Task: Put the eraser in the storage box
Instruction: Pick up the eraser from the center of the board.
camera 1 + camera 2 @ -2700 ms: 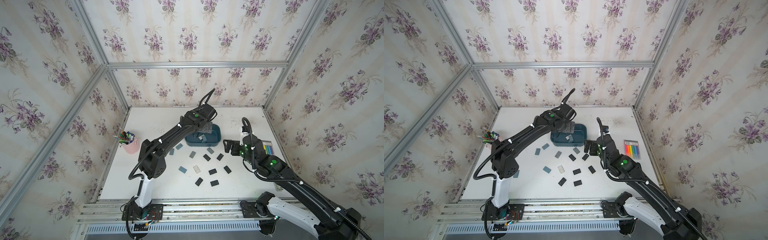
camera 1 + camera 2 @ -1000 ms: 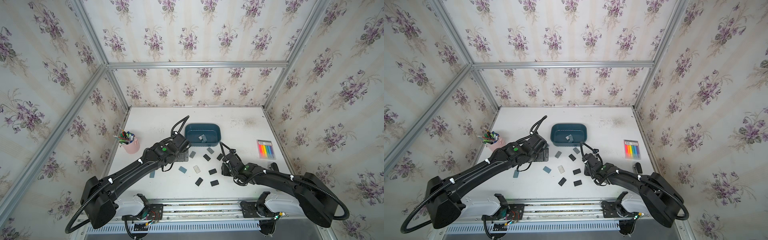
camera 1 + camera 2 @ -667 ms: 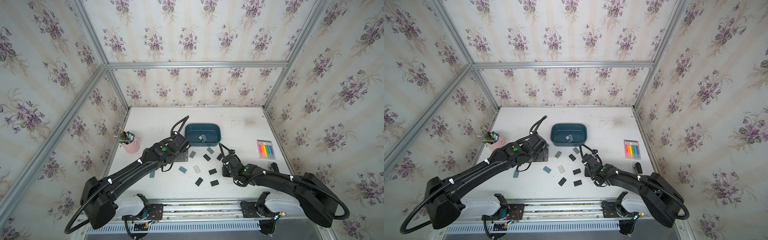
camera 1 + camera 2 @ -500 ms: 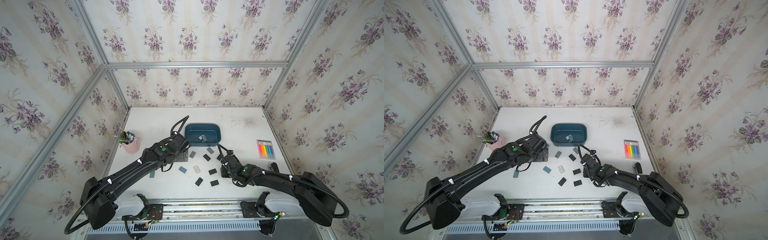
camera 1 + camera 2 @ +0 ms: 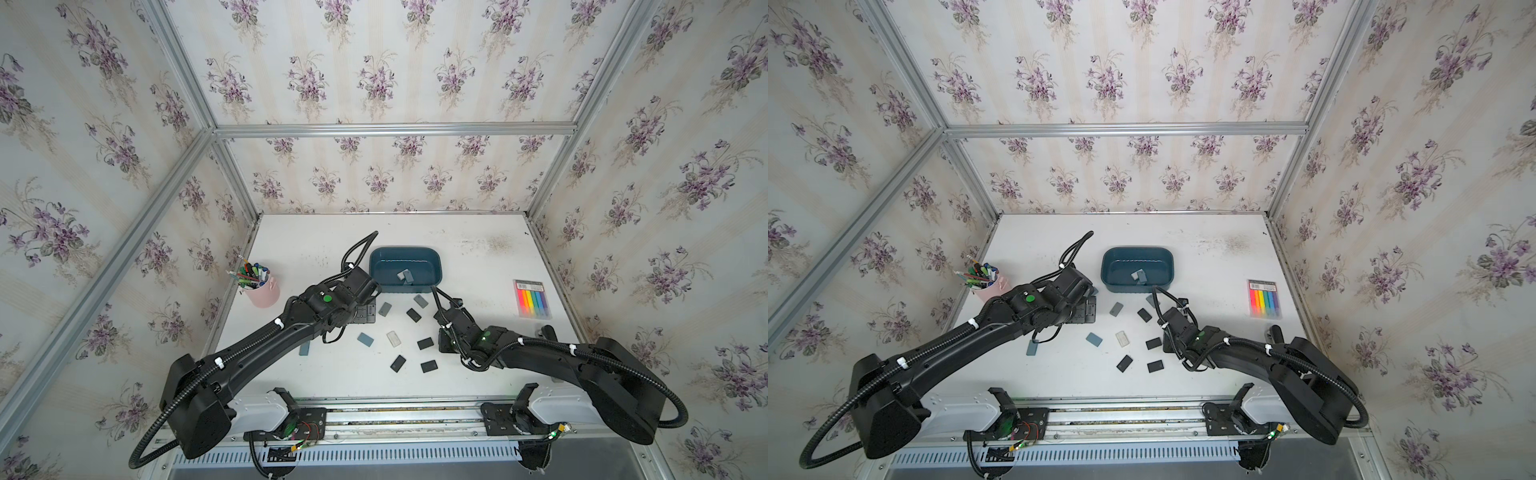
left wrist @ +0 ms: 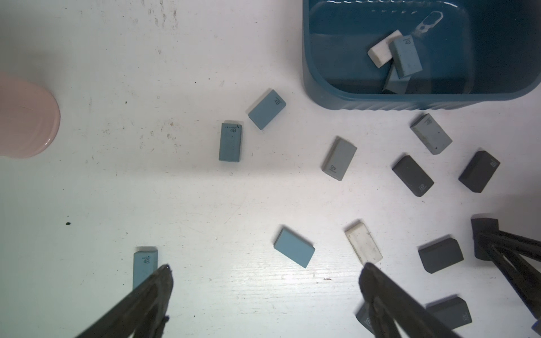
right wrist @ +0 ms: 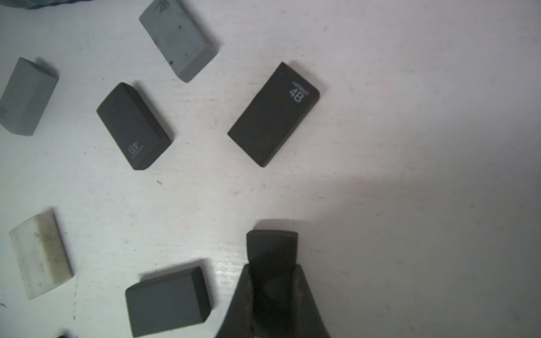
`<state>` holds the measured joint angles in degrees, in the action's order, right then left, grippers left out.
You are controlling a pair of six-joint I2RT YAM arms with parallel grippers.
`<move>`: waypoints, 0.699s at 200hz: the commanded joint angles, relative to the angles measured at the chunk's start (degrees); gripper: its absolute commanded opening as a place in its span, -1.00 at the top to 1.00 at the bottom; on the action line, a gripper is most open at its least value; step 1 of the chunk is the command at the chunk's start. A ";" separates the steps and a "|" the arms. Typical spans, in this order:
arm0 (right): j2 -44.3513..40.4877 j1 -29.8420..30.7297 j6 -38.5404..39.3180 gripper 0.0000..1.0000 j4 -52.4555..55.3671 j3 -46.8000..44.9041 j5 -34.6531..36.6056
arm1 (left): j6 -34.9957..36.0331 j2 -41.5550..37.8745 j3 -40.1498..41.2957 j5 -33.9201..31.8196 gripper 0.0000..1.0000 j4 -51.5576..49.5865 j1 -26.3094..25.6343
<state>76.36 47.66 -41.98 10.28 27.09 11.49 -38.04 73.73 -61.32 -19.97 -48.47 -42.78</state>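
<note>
The storage box is a dark teal tub at mid-table, with up to 3 erasers inside. My right gripper is down at the table right of the loose erasers and shut on a dark grey eraser, which stands on edge between its fingers. In both top views this gripper lies under its own wrist. My left gripper hangs open over the table left of the box, with nothing between its fingers.
Several blue, grey, dark and white erasers lie scattered in front of the box. A pink pen cup stands at the left. A pack of coloured strips lies at the right. A blue eraser lies ahead of the left fingers.
The right gripper's fingers have shut on the dark eraser over the last second. The left arm has held still since coming away from the box.
</note>
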 commanded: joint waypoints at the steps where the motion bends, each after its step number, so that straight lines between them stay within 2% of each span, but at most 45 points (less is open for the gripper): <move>1: 0.24 0.14 -1.10 0.85 12.48 -0.09 -7.56 | -0.22 0.06 0.31 -0.89 -0.99 0.10 0.21; 86: -3.30 0.15 2.17 0.86 21.33 11.83 -0.88 | -0.20 0.50 2.64 0.47 -0.99 1.85 0.32; 140: -1.55 0.15 4.90 0.85 22.50 20.10 0.69 | -0.79 -0.38 5.00 0.50 -0.99 2.83 0.33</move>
<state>73.93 47.83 -38.50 31.27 44.42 10.46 -38.02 73.84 -56.97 -19.29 -46.70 -42.52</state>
